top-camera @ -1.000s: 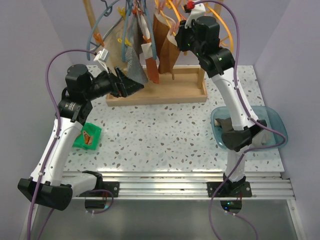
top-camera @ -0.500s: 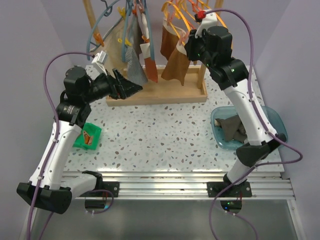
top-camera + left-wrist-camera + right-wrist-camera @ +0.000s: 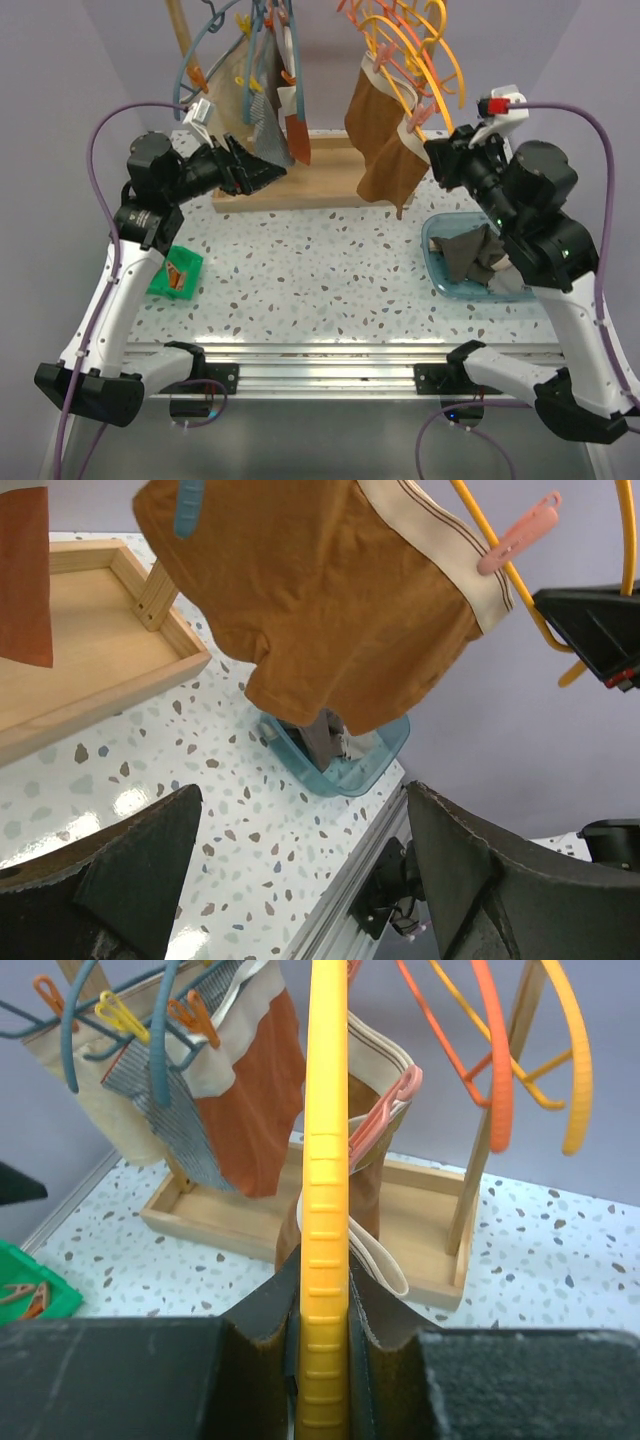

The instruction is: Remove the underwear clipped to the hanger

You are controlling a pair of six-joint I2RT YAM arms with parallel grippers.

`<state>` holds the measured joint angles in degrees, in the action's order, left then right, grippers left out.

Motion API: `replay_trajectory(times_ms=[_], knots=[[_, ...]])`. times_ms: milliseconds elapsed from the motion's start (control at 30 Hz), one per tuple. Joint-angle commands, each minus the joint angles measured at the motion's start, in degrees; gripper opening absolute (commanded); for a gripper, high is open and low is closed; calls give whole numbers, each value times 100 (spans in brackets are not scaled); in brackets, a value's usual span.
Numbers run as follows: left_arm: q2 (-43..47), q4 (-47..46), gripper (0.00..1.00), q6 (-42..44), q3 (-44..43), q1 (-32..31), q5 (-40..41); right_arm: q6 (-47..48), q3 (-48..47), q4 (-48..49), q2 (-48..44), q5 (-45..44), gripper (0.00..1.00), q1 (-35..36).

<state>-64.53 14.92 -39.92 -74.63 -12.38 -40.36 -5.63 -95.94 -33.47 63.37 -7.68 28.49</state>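
I'm pinching the hanger (image 3: 325, 1160) in the right gripper (image 3: 325, 1310), holding the underwear (image 3: 385, 150) hanging free near the desk's far edge, right of centre, so the spread-open left gripper (image 3: 300, 850) is facing it for unclipping.

A: Route from left end effector (image 3: 262, 172) to the rust-brown fabric briefs (image 3: 385, 150)?
B: Open over speckled table (image 3: 320, 270). Wooden rack tray (image 3: 310, 192) behind, translucent blue bin (image 3: 455, 292) just beyond the briefs, yellow-orange plastic hanger (image 3: 325, 1210) above them.
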Motion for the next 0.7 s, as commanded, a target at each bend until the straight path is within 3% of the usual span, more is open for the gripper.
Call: replay_trajectory(times_ms=[0, 200, 267, 367, 500, 667], knots=[[-86, -297, 87, -95, 1, 34, -236, -87, 529, -491, -490, 109, 0, 16], [37, -95, 86, -42, 457, -53, -140, -596, 1900, -1073, -1309, 591, 0, 7], [-15, 333, 86, 307, 493, -202, 262, -1026, 2315, -1091, -1503, 750, 0, 16], [-51, 696, 85, 634, 729, -633, 817, -1501, 3316, -627, -1740, 1145, 0, 16], [160, 425, 84, 380, 1380, -879, 1038, -1915, 4467, 383, -1732, 1261, 0, 209], [476, 222, 84, 117, 1925, -1056, 1363, -2311, 4988, 1000, -1557, 1103, 0, 849]])
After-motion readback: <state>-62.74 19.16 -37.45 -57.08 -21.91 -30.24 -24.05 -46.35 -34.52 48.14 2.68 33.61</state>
